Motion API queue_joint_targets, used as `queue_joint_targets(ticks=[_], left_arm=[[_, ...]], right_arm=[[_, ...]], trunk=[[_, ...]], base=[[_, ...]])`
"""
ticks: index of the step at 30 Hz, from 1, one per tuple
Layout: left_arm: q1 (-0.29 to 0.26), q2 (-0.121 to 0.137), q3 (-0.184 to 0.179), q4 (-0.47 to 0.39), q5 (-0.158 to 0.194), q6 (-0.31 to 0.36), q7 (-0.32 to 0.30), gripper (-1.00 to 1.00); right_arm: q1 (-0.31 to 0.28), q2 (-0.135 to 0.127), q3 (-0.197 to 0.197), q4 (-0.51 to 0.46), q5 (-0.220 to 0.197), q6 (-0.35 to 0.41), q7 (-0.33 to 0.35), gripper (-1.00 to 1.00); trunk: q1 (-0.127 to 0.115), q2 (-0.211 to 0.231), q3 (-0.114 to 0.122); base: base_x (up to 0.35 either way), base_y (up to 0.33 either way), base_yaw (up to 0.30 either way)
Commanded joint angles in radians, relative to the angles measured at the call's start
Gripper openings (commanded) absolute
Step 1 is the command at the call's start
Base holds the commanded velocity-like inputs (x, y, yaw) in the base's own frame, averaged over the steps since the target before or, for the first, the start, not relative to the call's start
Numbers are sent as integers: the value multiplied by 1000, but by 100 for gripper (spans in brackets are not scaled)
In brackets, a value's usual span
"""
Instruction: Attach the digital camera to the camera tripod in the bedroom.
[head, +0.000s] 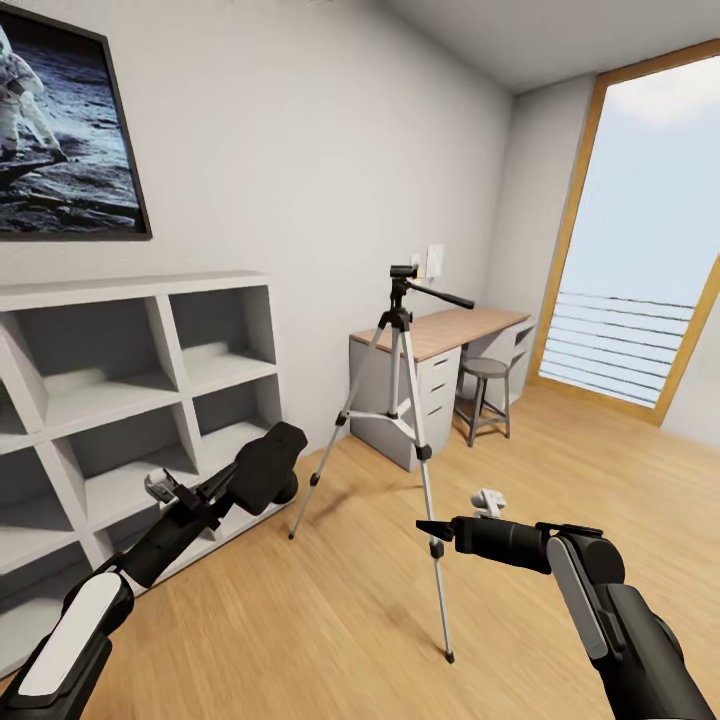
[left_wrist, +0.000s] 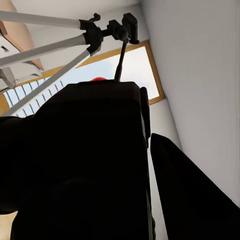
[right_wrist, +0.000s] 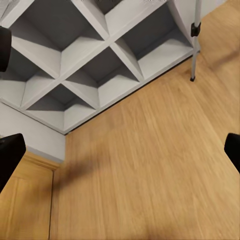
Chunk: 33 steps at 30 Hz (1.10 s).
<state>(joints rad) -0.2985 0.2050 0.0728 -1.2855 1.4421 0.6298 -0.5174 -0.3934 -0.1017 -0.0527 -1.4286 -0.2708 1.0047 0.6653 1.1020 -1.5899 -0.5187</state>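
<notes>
The digital camera (head: 268, 455) is held clamped in the left gripper (head: 285, 462), left of the camera tripod (head: 405, 400). The right gripper (head: 432, 529) is spread wide, holding nothing. Nothing is seen in the white shelving (head: 150, 400) cubes.

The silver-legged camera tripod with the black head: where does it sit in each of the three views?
Head view: silver-legged camera tripod stands centre, on the wood floor before the desk.
Left wrist view: its black head and legs cross the upper part, beyond the held black digital camera.
Right wrist view: one leg and foot at an edge.
Shared landmark: white cube shelving.
</notes>
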Motion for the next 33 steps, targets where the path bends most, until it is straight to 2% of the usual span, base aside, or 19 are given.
queue_joint_targets(ticks=[1, 11, 33], left_arm=[[-1, 1, 1, 1, 6, 7, -3, -100], [-1, 4, 20, 5, 6, 7, -8, -100], [-1, 3, 21, 5, 7, 7, -9, -100]], right_arm=[[-1, 0, -1, 0, 4, 5, 6, 100], [-1, -1, 0, 0, 9, 6, 1, 100], [-1, -2, -2, -1, 2, 5, 6, 100]], trunk=[[-4, 7, 2], [-42, 77, 33], [-127, 231, 102]], base=[[0, 0, 0], [0, 0, 0], [0, 0, 0]])
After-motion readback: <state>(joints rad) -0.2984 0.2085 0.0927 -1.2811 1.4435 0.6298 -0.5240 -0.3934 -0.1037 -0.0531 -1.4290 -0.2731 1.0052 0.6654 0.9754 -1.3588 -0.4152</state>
